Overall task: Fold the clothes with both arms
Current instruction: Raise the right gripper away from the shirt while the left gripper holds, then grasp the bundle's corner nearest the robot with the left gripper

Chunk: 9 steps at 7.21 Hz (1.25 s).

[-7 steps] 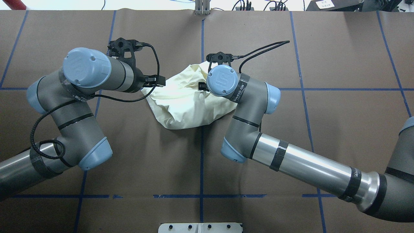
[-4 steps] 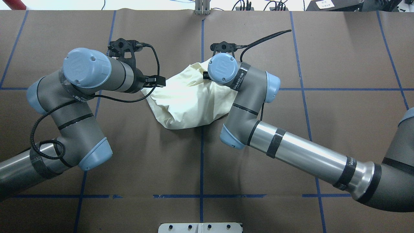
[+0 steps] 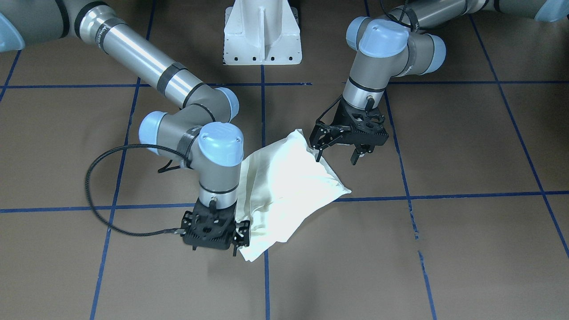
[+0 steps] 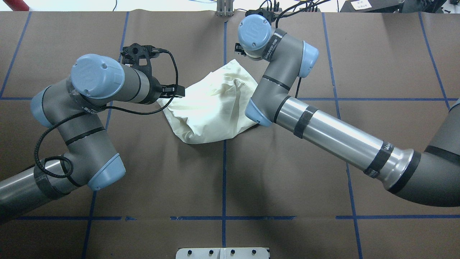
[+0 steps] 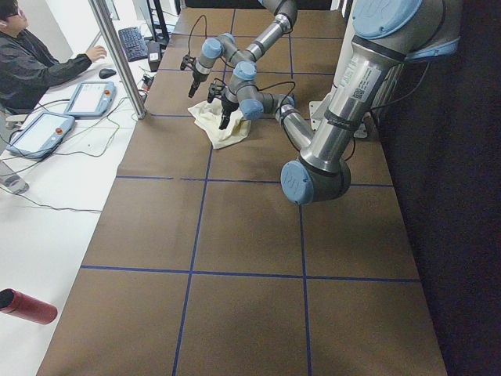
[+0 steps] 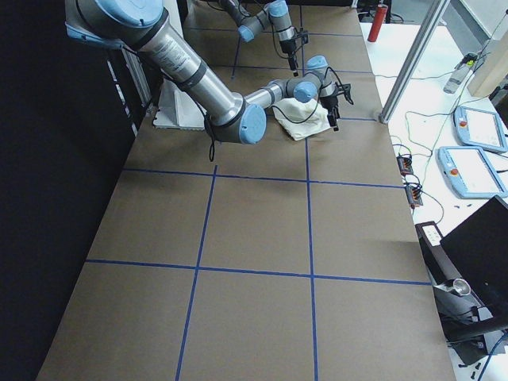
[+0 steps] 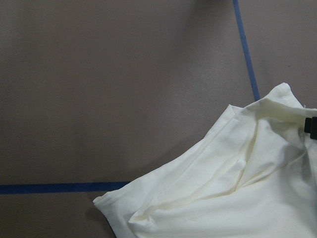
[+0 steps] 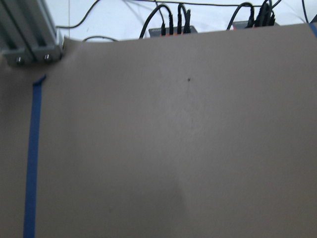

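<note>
- Cream cloth is the only loose thing on the brown table [image 4: 323, 162]: the shirt [image 4: 212, 108] lies bunched in a rumpled heap, plain side up, around the middle blue tape line [image 4: 224, 180] and nearer the far edge than the robot's edge. No print shows in any view.
- On the overhead view's left, the left arm [image 4: 79, 118] bends over the table. Its claw [image 3: 337, 158] hangs at the shirt's corner with fingers spread, one finger above the cloth and the other over bare table.
- The left wrist view shows the shirt's folded rim and a black fingertip [image 7: 311, 126] at the frame's right edge.
- On the right, the right arm [image 4: 330, 133] crosses over the shirt's side and hides that edge from overhead. Its claw [image 3: 240, 242] is seen best from the front, open beside the shirt's far corner. A black cable [image 3: 95, 195] loops beside it.
- The right wrist view shows only bare table and plugged cables [image 8: 168, 22] at the far edge.
- The side views alone show a seated person [image 5: 31, 63], two tablets [image 5: 90, 98] and a red bottle [image 5: 27, 305] off the table. The front view shows the white base [image 3: 262, 31].
</note>
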Each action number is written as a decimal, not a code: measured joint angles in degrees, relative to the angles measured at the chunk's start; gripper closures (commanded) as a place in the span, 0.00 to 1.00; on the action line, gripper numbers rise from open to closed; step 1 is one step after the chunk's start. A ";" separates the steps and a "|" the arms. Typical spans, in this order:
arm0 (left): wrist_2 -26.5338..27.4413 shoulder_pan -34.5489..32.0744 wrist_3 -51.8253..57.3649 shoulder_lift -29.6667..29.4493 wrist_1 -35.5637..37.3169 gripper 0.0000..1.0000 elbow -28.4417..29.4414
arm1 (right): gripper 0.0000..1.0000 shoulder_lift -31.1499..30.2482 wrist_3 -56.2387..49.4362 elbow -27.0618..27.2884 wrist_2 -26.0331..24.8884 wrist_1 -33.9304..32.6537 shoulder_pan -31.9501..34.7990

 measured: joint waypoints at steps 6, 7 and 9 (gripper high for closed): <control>1.52 8.32 -5.06 6.08 -22.69 0.08 0.51 | 0.00 -3.05 -0.16 6.59 9.28 -0.21 5.34; 3.85 10.24 -7.27 6.19 -23.78 0.10 0.73 | 0.00 -3.27 -0.16 6.82 9.29 -0.18 5.31; 7.17 13.19 -10.23 5.97 -24.32 0.10 1.19 | 0.00 -3.35 -0.16 6.97 9.27 -0.16 5.28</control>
